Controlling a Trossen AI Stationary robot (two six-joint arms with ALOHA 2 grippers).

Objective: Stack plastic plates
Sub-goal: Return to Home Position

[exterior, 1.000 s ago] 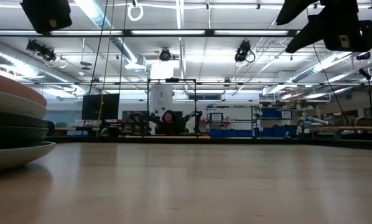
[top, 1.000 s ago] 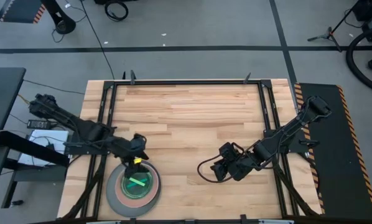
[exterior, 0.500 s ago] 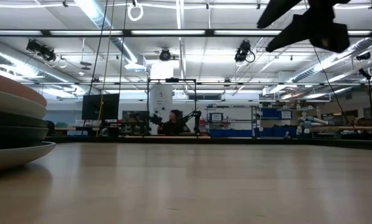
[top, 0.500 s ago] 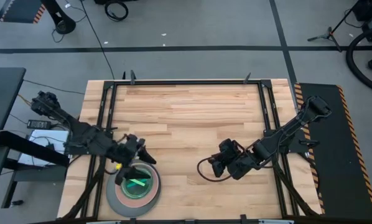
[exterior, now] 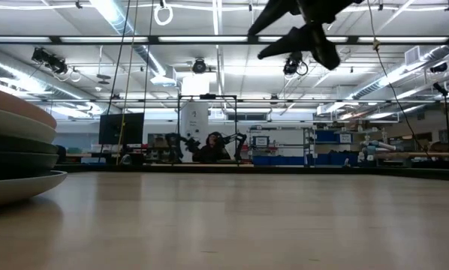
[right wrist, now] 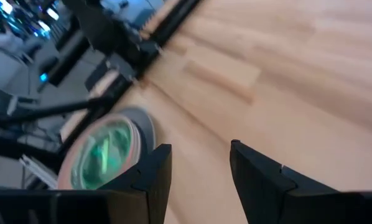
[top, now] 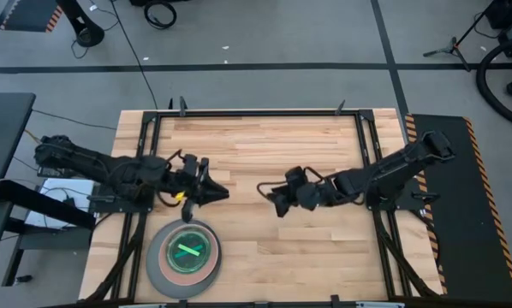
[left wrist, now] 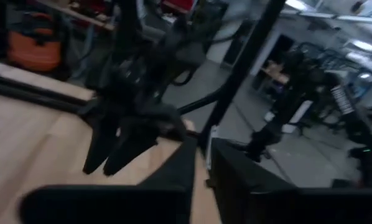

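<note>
The plastic plates (top: 184,257) stand in one stack near the table's front left: a large grey plate (top: 156,267) at the bottom, a salmon pink rim above it, dark teal inside that, and a green one (top: 187,252) on top. In the low view the stack (exterior: 18,150) rests on the table by its bottom plate. My left gripper (top: 224,194) hovers beyond the stack, shut and empty, pointing toward the table's right. My right gripper (top: 273,198) faces it from the right, open and empty (right wrist: 198,168).
Bare wooden table (top: 264,145) lies around both grippers. The right arm (exterior: 299,30) hangs high above the table in the low view. Black frame rails (top: 145,154) run along the table's left and right sides. A person (exterior: 207,144) sits far off in the room behind.
My left gripper has gone up from the stack toward the table's far edge and middle, turned level to point right, and shut with nothing in it. My right gripper has moved left and toward the far edge, up to the table's middle, still open. The stack has stayed put.
</note>
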